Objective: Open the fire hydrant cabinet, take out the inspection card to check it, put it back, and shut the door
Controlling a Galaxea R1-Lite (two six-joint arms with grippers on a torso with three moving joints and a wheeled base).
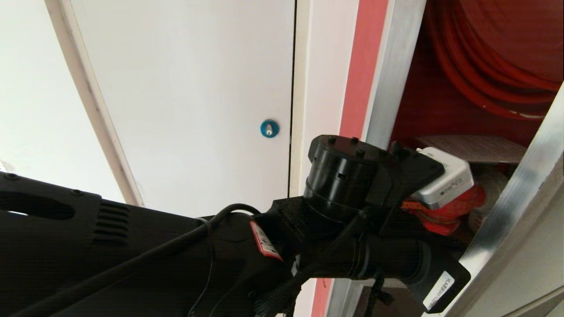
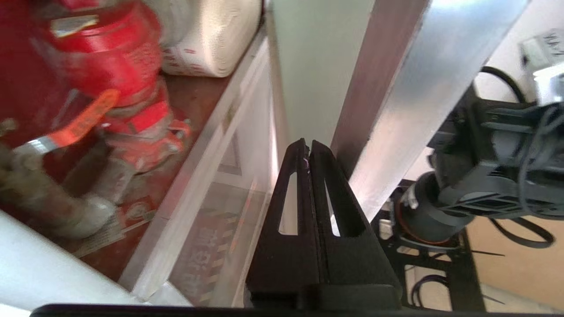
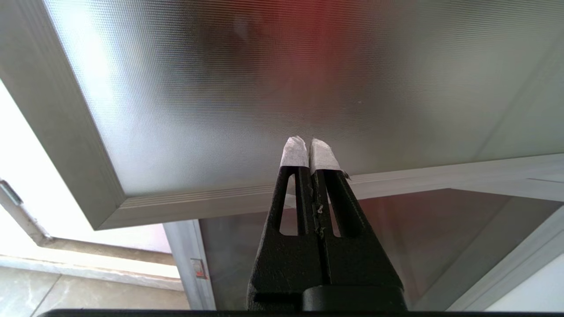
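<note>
A white wall with a plain white panel door (image 1: 185,101) and its round blue lock (image 1: 269,128) fills the background of the head view, beside a red strip and the aluminium frame of the fire hydrant cabinet (image 1: 387,88). Nearest the camera, the left arm is stretched across the lower part of that view towards the opening. The left gripper (image 2: 307,147) is seen from its wrist with the jaws pressed together and nothing between them, the tips lying close to the edge of the open door (image 2: 423,88). Further in, the red valve (image 2: 114,57) and the white rolled hose (image 2: 211,35) are seen inside the cabinet. A pale printed sheet (image 1: 473,147), probably the inspection card, is lying on a ledge under the red hose reel (image 1: 498,57). The right gripper (image 3: 308,152) is held clenched and empty before a frosted glass panel (image 3: 282,88).

The door frame could be struck by the left arm if it swings wide. With the jaws closed, the card could be pushed deeper rather than gripped.
</note>
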